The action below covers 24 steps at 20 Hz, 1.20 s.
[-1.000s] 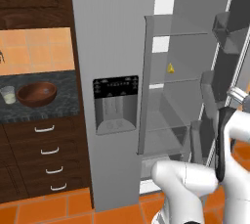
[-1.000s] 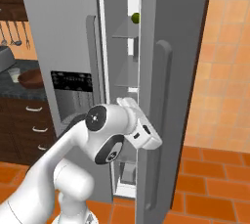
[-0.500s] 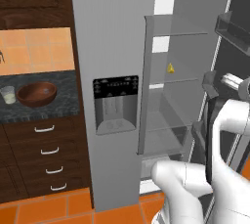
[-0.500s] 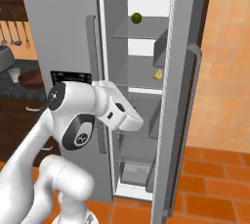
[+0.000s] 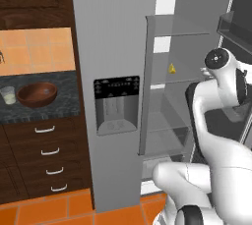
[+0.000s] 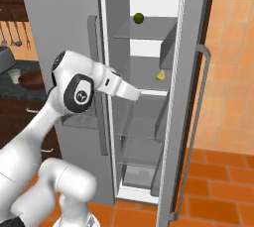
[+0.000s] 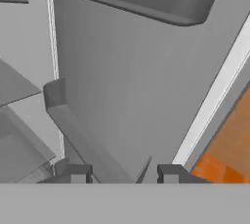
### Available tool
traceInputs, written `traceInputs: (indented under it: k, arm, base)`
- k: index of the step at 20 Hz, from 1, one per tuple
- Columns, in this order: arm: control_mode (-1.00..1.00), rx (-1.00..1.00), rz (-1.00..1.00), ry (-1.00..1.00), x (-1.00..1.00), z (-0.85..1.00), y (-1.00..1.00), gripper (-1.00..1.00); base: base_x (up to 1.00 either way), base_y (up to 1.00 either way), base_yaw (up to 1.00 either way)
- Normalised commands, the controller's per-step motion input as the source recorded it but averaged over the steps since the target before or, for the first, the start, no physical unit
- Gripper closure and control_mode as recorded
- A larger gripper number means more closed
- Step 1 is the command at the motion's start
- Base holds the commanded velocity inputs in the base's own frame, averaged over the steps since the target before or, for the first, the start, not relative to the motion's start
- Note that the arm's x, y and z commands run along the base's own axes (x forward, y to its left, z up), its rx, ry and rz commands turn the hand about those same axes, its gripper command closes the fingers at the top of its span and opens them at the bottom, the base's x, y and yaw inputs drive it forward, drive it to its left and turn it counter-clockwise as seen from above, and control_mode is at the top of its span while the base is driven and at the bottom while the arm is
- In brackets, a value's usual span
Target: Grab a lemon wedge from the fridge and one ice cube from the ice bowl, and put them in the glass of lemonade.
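The fridge point(image 5: 113, 32) stands with its right door point(image 6: 186, 72) swung wide open. The lemon wedge point(image 5: 172, 68) lies on a middle shelf inside, small and bright yellow point(image 6: 160, 75). My gripper point(image 7: 124, 175) is open with nothing between its fingertips point(image 7: 78, 174). It faces the grey inner side of the open door and its bins. In the right base view my hand point(image 6: 130, 92) reaches across the fridge opening, left of and a little below the wedge. The ice bowl point(image 5: 37, 94) and the glass of lemonade point(image 5: 8, 95) sit on the dark counter far to the left.
A small green round fruit point(image 6: 139, 18) rests on the top shelf. The open door's long handle point(image 6: 198, 122) juts out at the right. Dark wood drawers point(image 5: 49, 153) sit under the counter, left of the fridge. Lower shelves and a bottom bin point(image 6: 139, 174) lie below the wedge.
The fridge's right door has swung much wider open, and the lemon wedge has come into sight in the right base view. My arm has swung with it, the hand reaching into the opening.
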Motion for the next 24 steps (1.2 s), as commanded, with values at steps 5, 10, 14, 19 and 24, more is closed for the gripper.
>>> traceInputs:
  k: [5,10,14,19,24]
  arm:
    - [-1.0,-0.11,-0.07,0.34,0.89,-0.13,-0.8,-1.0]
    - [-1.0,-0.03,-0.1,0.17,0.4,-0.35,-0.91,-1.0]
    - [-1.0,0.0,-0.09,0.03,0.23,-0.28,-0.82,-1.0]
    - [-1.0,0.0,-0.08,0.0,0.17,-0.2,-0.51,-1.0]
    - [-1.0,0.0,0.0,-0.06,-0.11,0.07,0.73,-1.0]
  base:
    - [0.0,0.0,0.0]
    - [0.0,0.0,0.0]
    - [0.0,0.0,0.0]
    - [0.0,0.0,0.0]
    - [0.0,0.0,0.0]
